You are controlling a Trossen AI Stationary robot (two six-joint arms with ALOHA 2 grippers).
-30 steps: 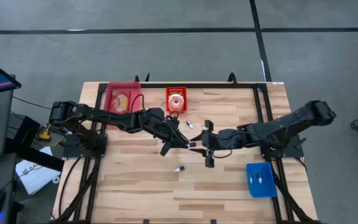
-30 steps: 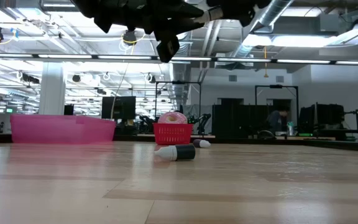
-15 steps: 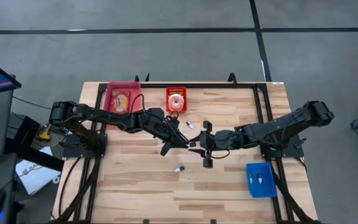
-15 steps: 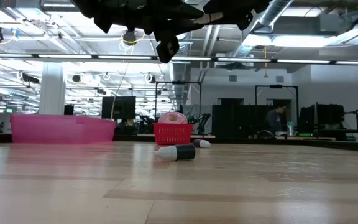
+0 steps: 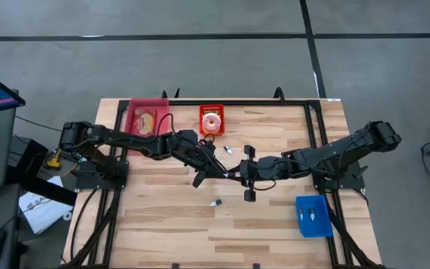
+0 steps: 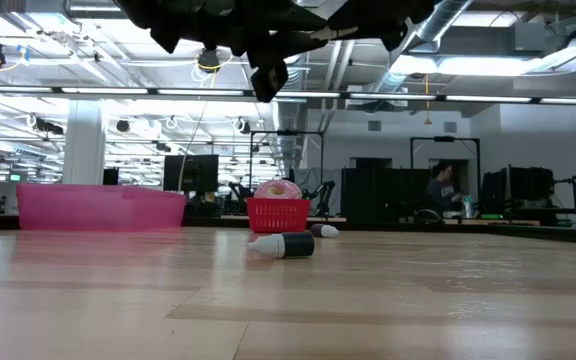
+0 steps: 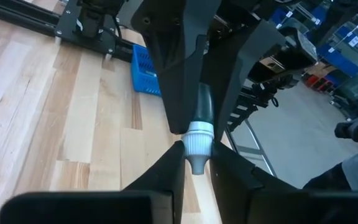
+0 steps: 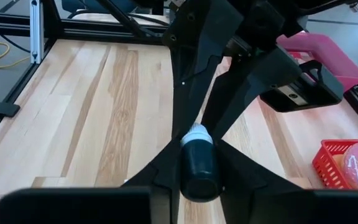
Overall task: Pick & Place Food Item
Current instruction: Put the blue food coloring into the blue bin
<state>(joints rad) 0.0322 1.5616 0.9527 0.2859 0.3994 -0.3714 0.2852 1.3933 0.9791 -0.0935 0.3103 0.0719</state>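
1. Both arms meet above the middle of the surface [image 5: 163, 224]. The left gripper [image 5: 224, 172] and right gripper [image 5: 238, 175] are tip to tip, clear of the wood
2. Task thing: a small food item [image 8: 197, 163] with a dark body and a white end, held in the air between the two grippers and not resting on anything
3. Left gripper: clenched on the white end
4. Change over the last second: the right gripper has stayed close to the left one, and its fingers have drawn in from a wide spread. In the right wrist view they now lie against both sides of the dark body, so it is grasping the item
5. Reading: mid-air handover, both grips on at once. Pick done, place not yet
6. Likely destination: the blue bin [image 5: 313, 217] on the right arm's side, though this is unconfirmed
7. Risk: the item could twist or drop if the left gripper lets go before the right grip is firm
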